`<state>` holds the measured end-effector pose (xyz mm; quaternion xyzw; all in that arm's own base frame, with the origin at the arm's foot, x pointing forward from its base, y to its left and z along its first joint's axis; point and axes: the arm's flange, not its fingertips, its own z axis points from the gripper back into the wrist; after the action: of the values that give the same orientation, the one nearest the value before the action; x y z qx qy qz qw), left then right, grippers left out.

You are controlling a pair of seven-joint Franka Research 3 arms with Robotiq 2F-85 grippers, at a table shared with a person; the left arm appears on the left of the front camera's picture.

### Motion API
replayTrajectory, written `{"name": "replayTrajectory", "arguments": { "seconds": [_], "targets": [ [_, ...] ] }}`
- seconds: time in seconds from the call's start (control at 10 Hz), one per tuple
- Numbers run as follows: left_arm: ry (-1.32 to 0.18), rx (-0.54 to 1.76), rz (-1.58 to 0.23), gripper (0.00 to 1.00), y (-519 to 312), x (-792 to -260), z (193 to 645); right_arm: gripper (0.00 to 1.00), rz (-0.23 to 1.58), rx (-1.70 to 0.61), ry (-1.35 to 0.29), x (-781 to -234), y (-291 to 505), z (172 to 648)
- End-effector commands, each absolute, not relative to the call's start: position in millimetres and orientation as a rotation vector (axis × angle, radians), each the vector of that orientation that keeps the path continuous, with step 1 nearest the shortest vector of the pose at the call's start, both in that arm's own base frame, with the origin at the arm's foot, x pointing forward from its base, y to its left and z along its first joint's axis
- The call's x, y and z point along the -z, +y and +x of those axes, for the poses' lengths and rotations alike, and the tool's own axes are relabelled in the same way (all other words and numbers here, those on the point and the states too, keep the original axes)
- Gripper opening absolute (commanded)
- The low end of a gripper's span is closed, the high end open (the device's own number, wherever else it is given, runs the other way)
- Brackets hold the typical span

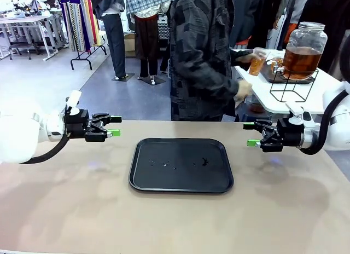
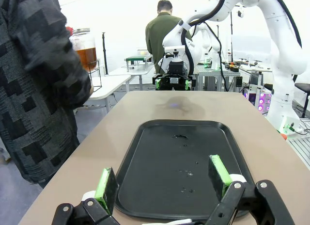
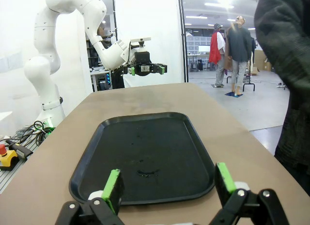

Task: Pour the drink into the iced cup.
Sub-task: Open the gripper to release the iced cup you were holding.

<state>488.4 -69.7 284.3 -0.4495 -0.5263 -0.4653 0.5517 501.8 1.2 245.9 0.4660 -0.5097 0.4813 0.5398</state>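
The amber drink sits in a big glass dispenser jar (image 1: 302, 51) with a silver lid, on a wire stand on the white side table at the back right; the same jar (image 2: 85, 49) appears in the left wrist view. A person in a dark patterned jacket holds a clear cup (image 1: 257, 61) with amber liquid near the jar's spigot. Whether the cup holds ice I cannot tell. My left gripper (image 1: 115, 126) hovers open above the table, left of the black tray (image 1: 181, 165). To the tray's right, my right gripper (image 1: 251, 134) is open too, with nothing between its fingers.
The black tray (image 2: 184, 162) lies mid-table with a few wet drops on it. The white side table (image 1: 284, 95) stands beyond the far right edge. The person stands at the far side, turned toward it.
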Motion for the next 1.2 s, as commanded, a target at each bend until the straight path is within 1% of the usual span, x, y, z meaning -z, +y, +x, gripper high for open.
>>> {"name": "replayTrajectory", "arguments": {
  "seconds": [0.0,1.1],
  "targets": [
    [-1.239,1.099,-1.061,1.00,-71.0,-286.9,489.3,1.00,1.102,-1.146,-1.208,-249.3,3.7,502.9],
    [-1.239,1.099,-1.061,1.00,-71.0,-286.9,489.3,1.00,1.102,-1.146,-1.208,-249.3,3.7,502.9]
  ]
}}
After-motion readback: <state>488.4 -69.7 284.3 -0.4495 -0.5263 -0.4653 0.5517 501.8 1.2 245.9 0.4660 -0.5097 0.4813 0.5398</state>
